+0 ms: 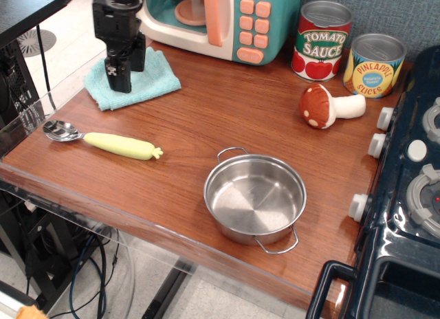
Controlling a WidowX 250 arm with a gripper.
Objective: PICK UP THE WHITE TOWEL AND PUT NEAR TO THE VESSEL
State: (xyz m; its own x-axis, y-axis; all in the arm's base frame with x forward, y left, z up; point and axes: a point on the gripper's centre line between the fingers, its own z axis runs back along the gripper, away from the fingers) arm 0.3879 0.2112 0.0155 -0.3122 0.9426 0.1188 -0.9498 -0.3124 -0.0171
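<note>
The white towel (pixel 152 79) is a pale aqua terry cloth lying wrinkled at the back left of the wooden table, in front of the toy microwave. My black gripper (pixel 120 84) points down and its tip is on or just above the left half of the towel, hiding part of it. Its fingers are seen edge-on, but the jaws stand wide open. The vessel (pixel 255 198), a shallow shiny steel pot with two wire loop handles, stands empty near the front edge, well to the right of the towel.
A spoon with a yellow handle (pixel 117 144) lies front left. A toy microwave (pixel 234 20) stands at the back. A tomato sauce can (pixel 323 40), a pineapple can (pixel 373 64) and a toy mushroom (pixel 328 106) are back right. A toy stove (pixel 412 188) borders the right.
</note>
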